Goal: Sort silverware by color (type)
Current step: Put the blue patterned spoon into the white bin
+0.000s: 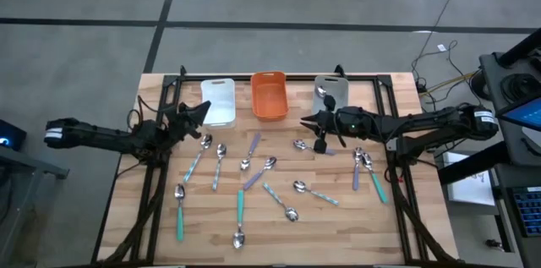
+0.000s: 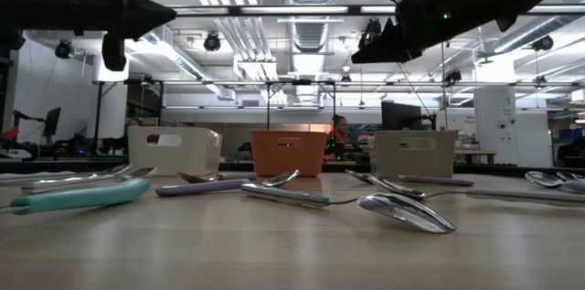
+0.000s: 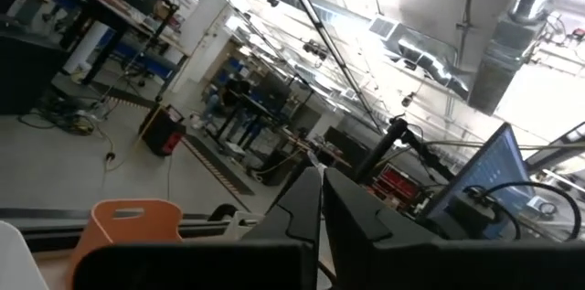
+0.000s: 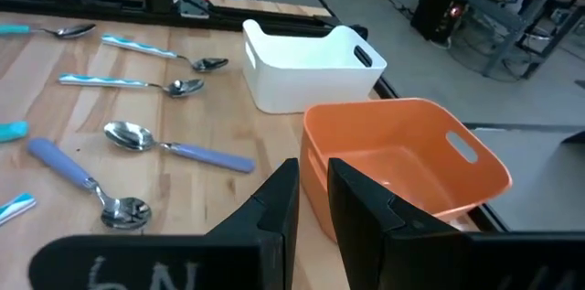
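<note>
Several spoons lie flat and scattered on the wooden table: purple-handled ones [image 1: 254,143] [image 4: 69,169], teal-handled ones [image 1: 240,205] [image 2: 82,196] and pale-blue ones [image 1: 218,166] [image 4: 119,82]. One spoon [image 1: 321,95] lies inside the grey bin [image 1: 331,95]. My right gripper [image 1: 306,122] [image 4: 313,203] hangs above the table in front of the grey bin, pointing at the orange bin [image 4: 402,162]. A narrow gap shows between its fingers, with nothing in it. My left gripper [image 1: 205,109] [image 3: 322,221] is shut and empty, raised beside the white bin [image 1: 220,101].
The white, orange [image 1: 269,95] and grey bins stand in a row along the far edge. A dark metal frame [image 1: 161,158] borders the table on both sides. Bare wood lies along the near edge [image 1: 279,251]. People stand in the room behind [image 2: 340,134].
</note>
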You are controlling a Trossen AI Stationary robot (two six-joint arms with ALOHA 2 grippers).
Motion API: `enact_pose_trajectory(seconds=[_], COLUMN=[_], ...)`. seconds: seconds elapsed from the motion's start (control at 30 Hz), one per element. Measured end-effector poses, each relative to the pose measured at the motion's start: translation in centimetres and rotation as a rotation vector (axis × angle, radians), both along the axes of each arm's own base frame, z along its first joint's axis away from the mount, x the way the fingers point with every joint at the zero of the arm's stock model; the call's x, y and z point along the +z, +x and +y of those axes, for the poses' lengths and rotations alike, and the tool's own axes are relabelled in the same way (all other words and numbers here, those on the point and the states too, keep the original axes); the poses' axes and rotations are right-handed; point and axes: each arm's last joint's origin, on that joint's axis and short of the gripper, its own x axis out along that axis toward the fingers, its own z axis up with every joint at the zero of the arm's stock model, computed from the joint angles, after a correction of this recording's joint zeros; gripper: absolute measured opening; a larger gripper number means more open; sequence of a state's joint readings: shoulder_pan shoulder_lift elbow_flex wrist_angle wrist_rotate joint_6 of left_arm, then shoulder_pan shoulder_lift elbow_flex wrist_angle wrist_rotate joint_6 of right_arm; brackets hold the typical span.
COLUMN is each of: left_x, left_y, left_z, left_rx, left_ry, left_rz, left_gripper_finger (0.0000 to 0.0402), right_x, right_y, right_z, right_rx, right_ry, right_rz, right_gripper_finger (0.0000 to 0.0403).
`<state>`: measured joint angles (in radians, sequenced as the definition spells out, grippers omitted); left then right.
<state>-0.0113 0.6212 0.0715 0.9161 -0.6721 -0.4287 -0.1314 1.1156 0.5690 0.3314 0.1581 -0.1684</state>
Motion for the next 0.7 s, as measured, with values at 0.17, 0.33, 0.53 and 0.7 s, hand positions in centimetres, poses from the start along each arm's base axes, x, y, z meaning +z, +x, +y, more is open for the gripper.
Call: enact_pose_trajectory(seconds=[0.17,0.33,0.53,0.7], left_x=[0.0,-0.1,-0.3,-0.4], left_y=[0.0,0.0,0.2,0.3], left_z=[0.0,0.2,0.2,0.2], left_rx=[0.016,0.084,0.089,0.088], left_ry=[0.012,-0.009,-0.014,-0.016], left_rz=[0.011,0.018,0.036,0.038], left_gripper_finger=[0.0,0.0,0.0,0.0], right_x=[-0.6,-1.7,-4.3,-6.1], right_y=[0.4,1.6,3.6,4.9], right_z=[0.0,-0.2,-0.4,-0.6], right_rx=[0.005,0.011,0.024,0.029], right_ry=[-0.013,-0.033,-0.051,-0.079], right_rz=[0.015,0.008,0.005,-0.037], right_gripper_finger=[0.0052,0.0052,0.0052,0.0052])
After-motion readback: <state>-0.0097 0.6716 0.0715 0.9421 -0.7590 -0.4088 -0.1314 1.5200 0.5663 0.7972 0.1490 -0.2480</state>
